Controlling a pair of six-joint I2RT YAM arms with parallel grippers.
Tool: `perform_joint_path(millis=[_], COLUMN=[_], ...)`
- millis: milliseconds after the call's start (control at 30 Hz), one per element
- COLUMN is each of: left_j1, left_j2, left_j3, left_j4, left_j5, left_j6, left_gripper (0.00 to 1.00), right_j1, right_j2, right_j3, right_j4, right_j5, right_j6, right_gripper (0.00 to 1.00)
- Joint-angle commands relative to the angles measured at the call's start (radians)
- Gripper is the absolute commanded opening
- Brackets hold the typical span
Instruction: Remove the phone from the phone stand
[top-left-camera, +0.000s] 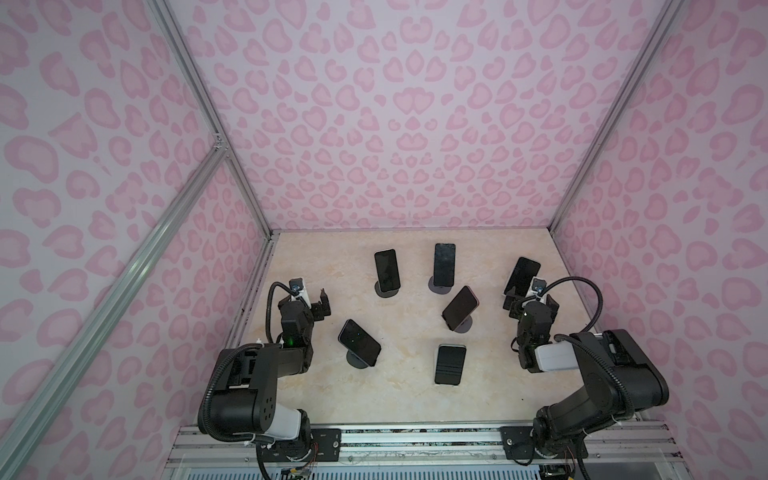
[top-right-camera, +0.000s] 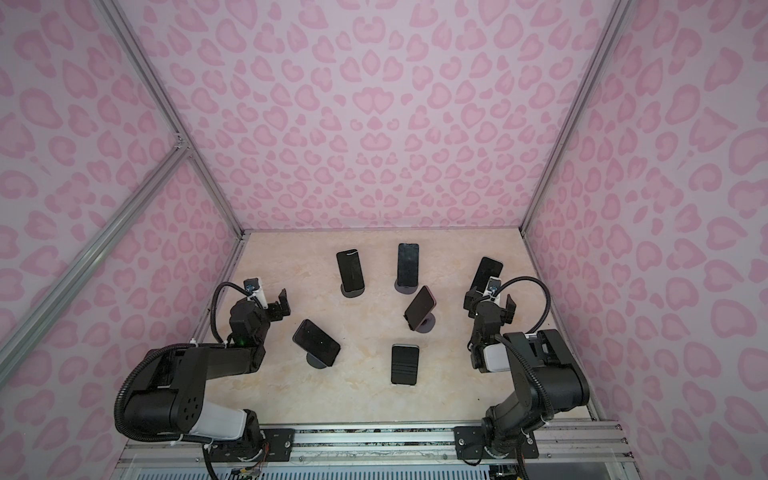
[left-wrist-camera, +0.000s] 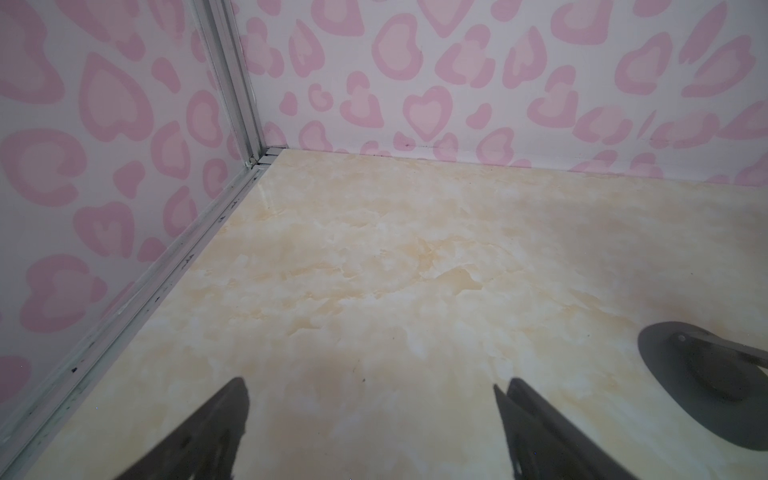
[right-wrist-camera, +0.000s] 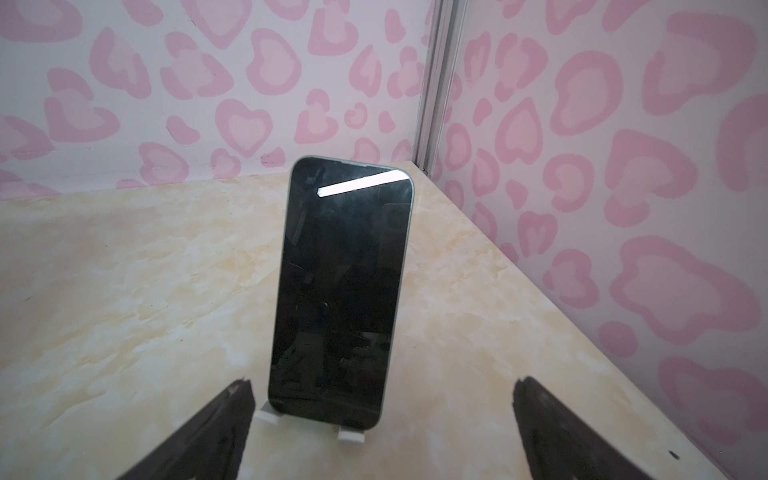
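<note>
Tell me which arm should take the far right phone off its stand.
Right. The right gripper, open, faces that phone on its white stand, close ahead. The left gripper, also open, points at table on the opposite side.

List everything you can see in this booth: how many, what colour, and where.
phones: six, black, spread through the middle
round stands: four, dark grey, under four of the phones
white stands: two, white, under the far-right phone and the nearest phone
table: one, cream marble, booth floor
walls: three, pink heart print, around the table
left gripper: one, black, open and empty, table's left side
right gripper: one, black, open and empty, facing the far-right phone
</note>
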Motion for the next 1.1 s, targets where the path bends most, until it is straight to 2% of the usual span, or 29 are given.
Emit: perform_joint_path(millis=[0, 967, 1067], left_j1=[0.001, 0.001, 0.002], left_j2=[0.000, -0.004, -0.025], left_j3=[0.001, -0.003, 0.021], left_j4=[0.023, 0.027, -0.025], left_j5=[0.005, 0.007, -0.006], left_j6=[0.003, 0.002, -0.003], left_gripper=[0.97, 0.98, 0.98], right_j1=[0.001, -0.005, 0.008], right_j2=[0.002, -0.003, -0.019], right_j3=[-0.001, -0.006, 0.003], right_j4=[-0.002, 0.002, -0.027], right_j5=[0.011, 0.003, 0.059], right_j6=[0.002, 0.009, 0.010], right_gripper=[1.00, 1.00, 1.00])
